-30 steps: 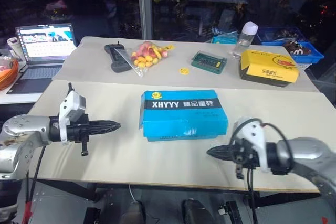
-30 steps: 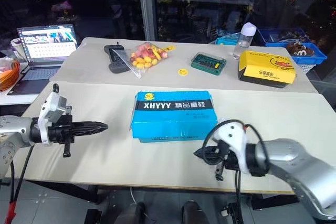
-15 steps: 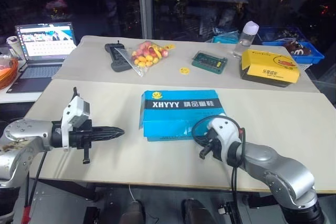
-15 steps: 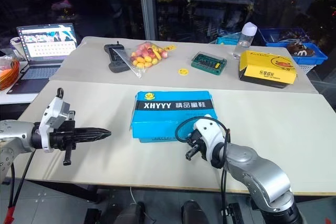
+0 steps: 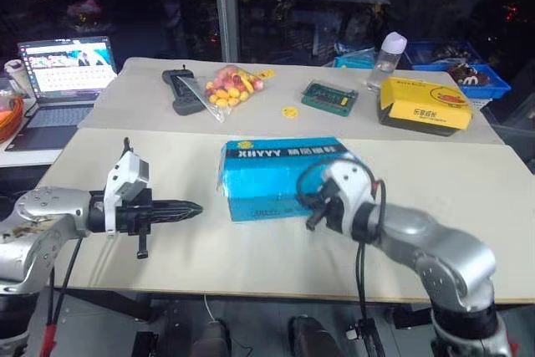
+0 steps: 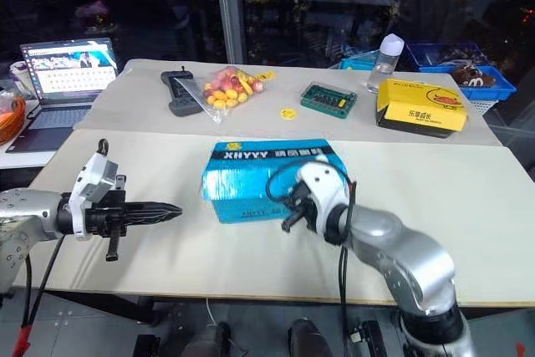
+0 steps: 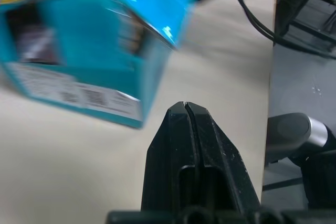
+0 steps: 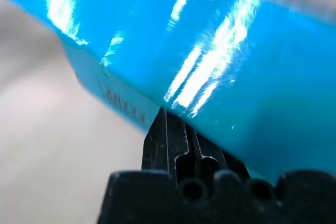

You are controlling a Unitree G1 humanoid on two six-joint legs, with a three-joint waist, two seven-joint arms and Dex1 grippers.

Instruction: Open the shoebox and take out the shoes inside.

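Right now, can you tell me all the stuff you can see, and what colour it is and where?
shoebox: one, bright blue, middle of the near table
tables: two, cream, one near, one behind it
yellow box: one, yellow with orange print, far table, right end
bag of sweets: one, clear with red and yellow pieces, far table, left part
black handset: one, black, beside the bag of sweets
green board: one, green, middle of the far table
yellow disc: one, yellow, far table, near the green board
bottle: one, clear with a pale cap, behind the yellow box
blue crate: one, blue, far right
laptop: one, open, far left
left claw: black, shut, left of the shoebox
right claw: black, shut, tip at the front edge of the shoebox's lid
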